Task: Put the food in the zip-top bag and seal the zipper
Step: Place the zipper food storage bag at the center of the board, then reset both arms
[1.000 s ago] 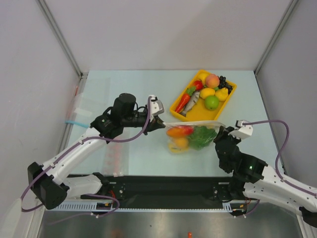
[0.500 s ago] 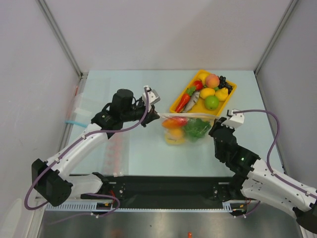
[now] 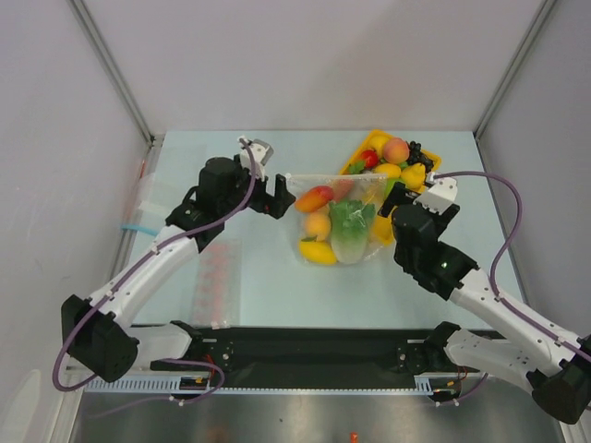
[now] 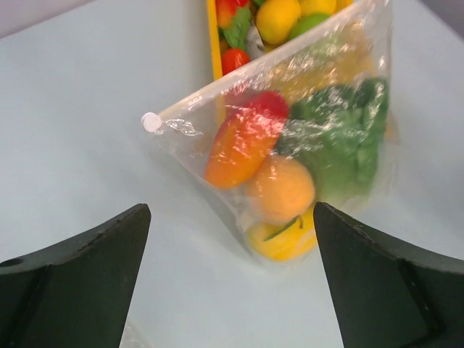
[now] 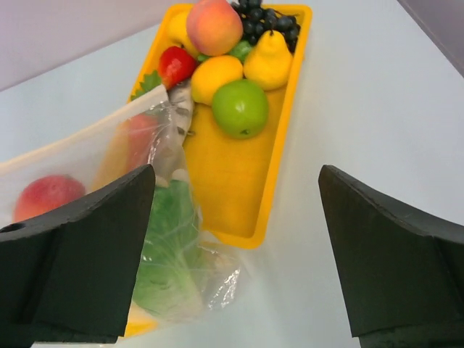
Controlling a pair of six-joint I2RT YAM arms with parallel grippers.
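The zip-top bag (image 3: 340, 220) rests in mid-table, its far right corner overlapping the yellow tray. Food shows through the plastic: a red-orange mango (image 4: 243, 141), a peach (image 4: 281, 188), a yellow lemon-like fruit (image 4: 286, 238) and green lettuce (image 5: 165, 246). The zipper (image 4: 217, 90) runs as one straight pale line along the far edge. My left gripper (image 3: 280, 200) stands open just left of the bag's top corner, holding nothing. At the right corner my right gripper (image 3: 397, 197) is open too, with the bag beside its left finger (image 5: 87, 246).
The yellow tray (image 5: 283, 145) at the back right holds a peach (image 5: 214, 25), a green apple (image 5: 241, 107), a pear, grapes, a strawberry and others. Two flat clear bags lie at the left, one with a blue strip (image 3: 138, 210) and one with red bits (image 3: 214, 281). Walls close in on both sides.
Both grippers held the bag's top corners and carried it back towards the tray. Both have now opened and let go, and the bag sits between them.
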